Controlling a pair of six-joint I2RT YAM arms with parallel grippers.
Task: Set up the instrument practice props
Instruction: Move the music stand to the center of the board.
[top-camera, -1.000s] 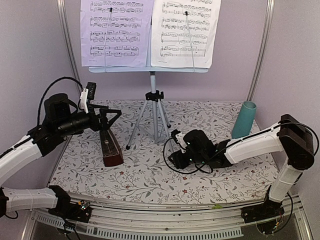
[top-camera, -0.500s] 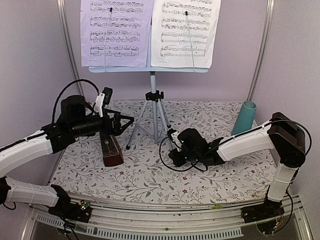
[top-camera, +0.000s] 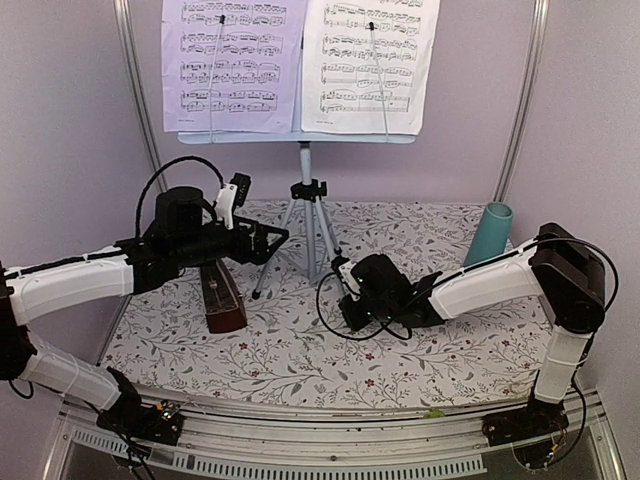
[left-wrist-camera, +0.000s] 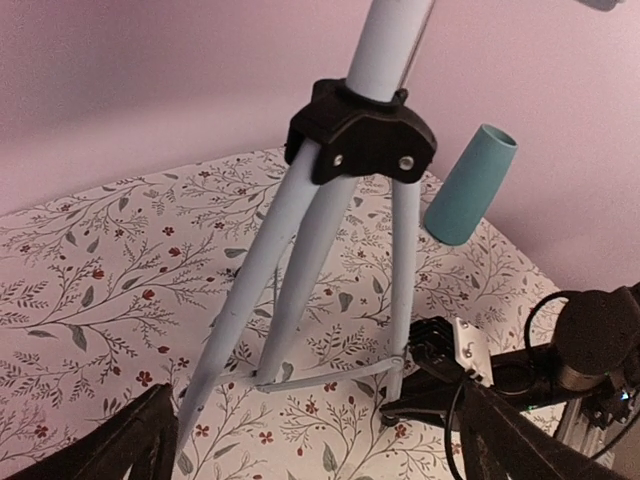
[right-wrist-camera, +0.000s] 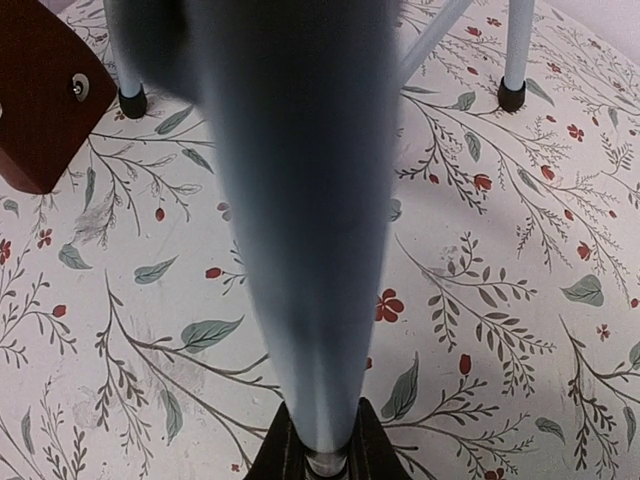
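The pale-blue music stand (top-camera: 305, 165) is at the back centre on silver tripod legs (left-wrist-camera: 280, 240). Two sheet-music pages (top-camera: 232, 65) rest on its tray. The dark-red-brown metronome (top-camera: 222, 300) stands left of the tripod, and one corner of it shows in the right wrist view (right-wrist-camera: 40, 100). My left gripper (top-camera: 275, 240) is open and level with the legs, just left of them. Its fingers (left-wrist-camera: 130, 440) frame the tripod without touching. My right gripper (right-wrist-camera: 318, 455) is shut low on the near right tripod leg (right-wrist-camera: 300, 200), just above the foot.
A teal cup (top-camera: 488, 240) stands upright at the back right of the floral-patterned tabletop (top-camera: 300, 350). The other two tripod feet (right-wrist-camera: 512, 95) rest on the cloth. Lilac walls with metal corner posts (top-camera: 522, 100) close in the back and sides.
My left arm has swung right, from over the metronome to the tripod, jaws still open. My right gripper has closed on the tripod leg.
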